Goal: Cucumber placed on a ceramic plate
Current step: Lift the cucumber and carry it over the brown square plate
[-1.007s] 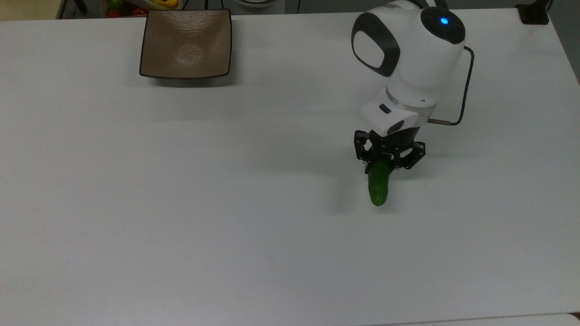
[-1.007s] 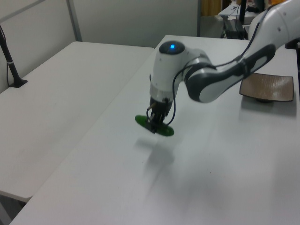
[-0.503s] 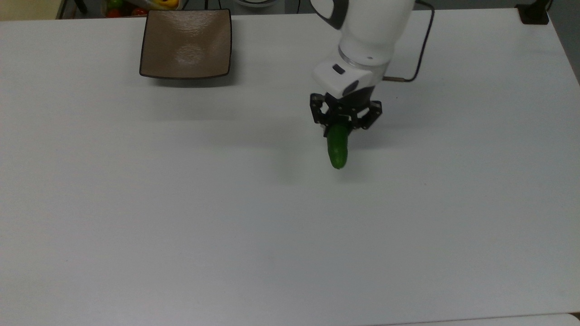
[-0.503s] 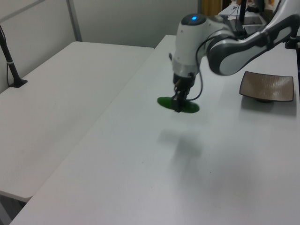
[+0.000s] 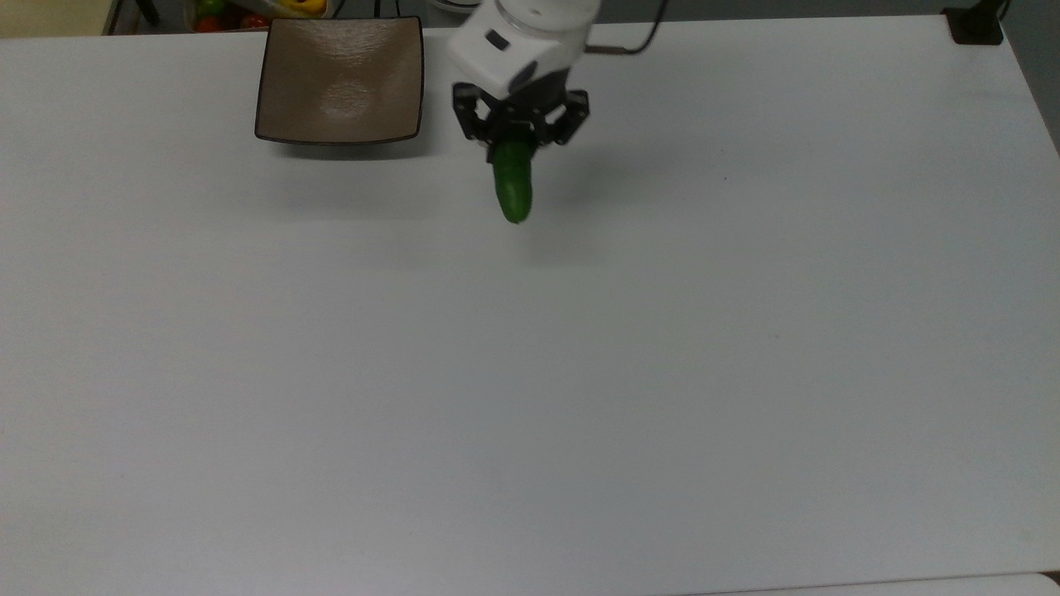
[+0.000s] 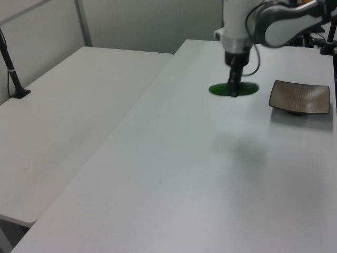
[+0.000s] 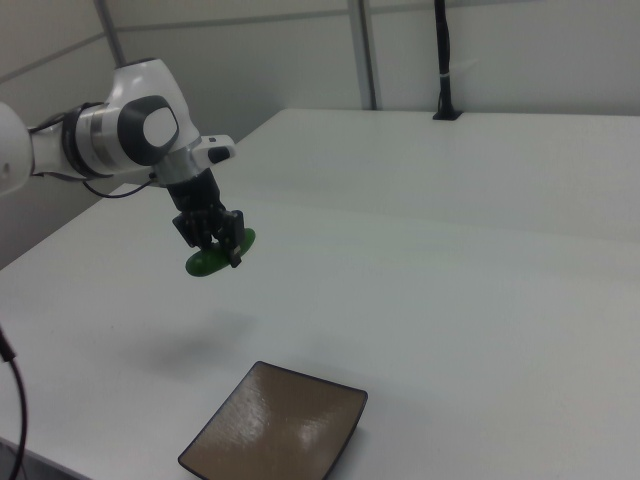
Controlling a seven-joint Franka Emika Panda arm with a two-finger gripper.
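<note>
The white counter (image 5: pixel 580 372) takes up nearly all of the scene and carries little. Above it hangs the robot arm (image 7: pixel 110 135), white with dark joints, which reaches down over the far part of the counter. The plate (image 5: pixel 341 79) sits flat on the counter at the far edge in the top view, square and brown with a dark thin rim, and nothing lies on it. The gripper (image 5: pixel 515 141) is clenched on the cucumber (image 5: pixel 513 189) and holds it in the air; a soft shadow lies on the counter under it. In the left view the cucumber (image 6: pixel 234 89) lies about level, with both ends standing out from the gripper, so the hold seems to be near its middle. It hangs near the plate, on the top view's right of it, but not yet over it. I judge that the cucumber is light and firm, with a smooth skin that may slip, so a hold at the middle keeps it in balance. The plate looks hard and glossy, so I think the cucumber should go down gently on its centre and low, because its round body could roll on such a surface.
</note>
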